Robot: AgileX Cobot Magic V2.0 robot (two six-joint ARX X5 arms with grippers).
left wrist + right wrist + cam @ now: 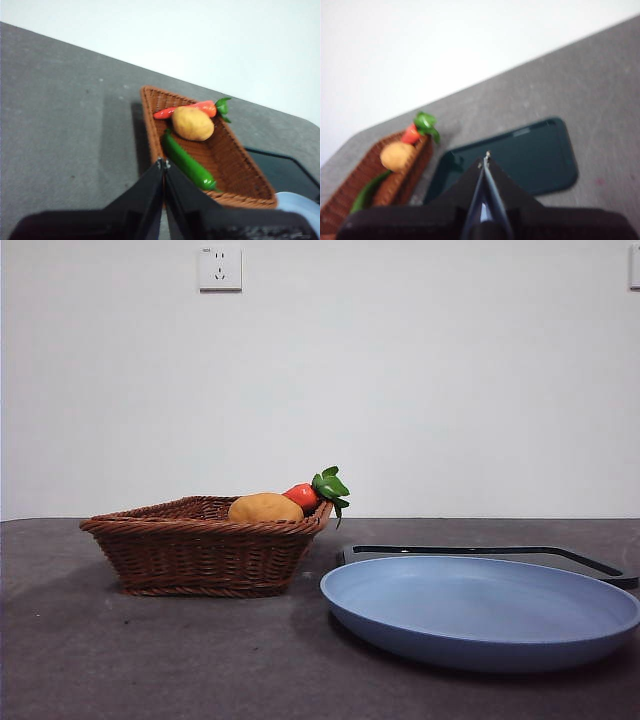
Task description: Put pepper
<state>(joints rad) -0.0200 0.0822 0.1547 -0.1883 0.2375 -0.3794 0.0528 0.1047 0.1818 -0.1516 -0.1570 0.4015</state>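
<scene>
Pepper (187,162): lying flat on the floor of the wicker basket (250,192), close along one long wall, long axis parallel to that wall. Blunt end toward the basket's end wall nearest the left gripper (164,165); other end just beside the tan potato-like lump (192,123). Hidden below the rim in the front view; a green sliver only in the right wrist view (367,194).

Lump at mid-basket, with open floor between pepper and far long wall. Red-orange vegetable (187,109) beyond the lump, across the far end, green leaves (331,486) hanging over the rim. Basket walls low and sloping outward, top open.

Beside the basket on the grey table (70,660): blue plate (480,610), near but apart from it, rim resting partly over a dark tray (535,155). Bare table on the basket's other side.

Left gripper above the table, just off the basket's near end, jaws pressed together, holding nothing. Right gripper (486,159) above the tray's near edge, jaws likewise closed and empty. Neither arm visible in the front view.
</scene>
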